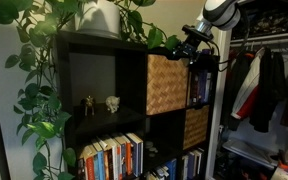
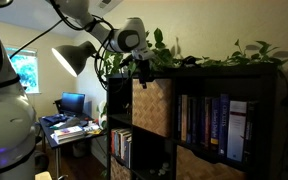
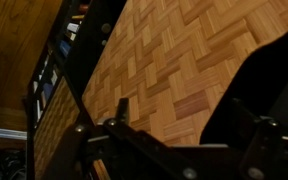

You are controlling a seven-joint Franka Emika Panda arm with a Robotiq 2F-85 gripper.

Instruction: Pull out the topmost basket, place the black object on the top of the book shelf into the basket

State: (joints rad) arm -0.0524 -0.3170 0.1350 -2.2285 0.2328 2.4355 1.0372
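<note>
One topmost basket (image 1: 167,83) sits shelved; contents hidden.

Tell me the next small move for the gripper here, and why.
Probably ease the gripper onto the upper rim of the topmost basket and close, ready to pull. In both exterior views it hangs at the basket's top edge; the basket looks seated in the book shelf; the wrist view shows weave between seemingly open jaws.

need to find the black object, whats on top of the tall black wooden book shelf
A white pot with trailing green vines stands on the tall black wooden book shelf. A black object seems to be resting on top; leaves and the gripper cover part of the top.
</note>
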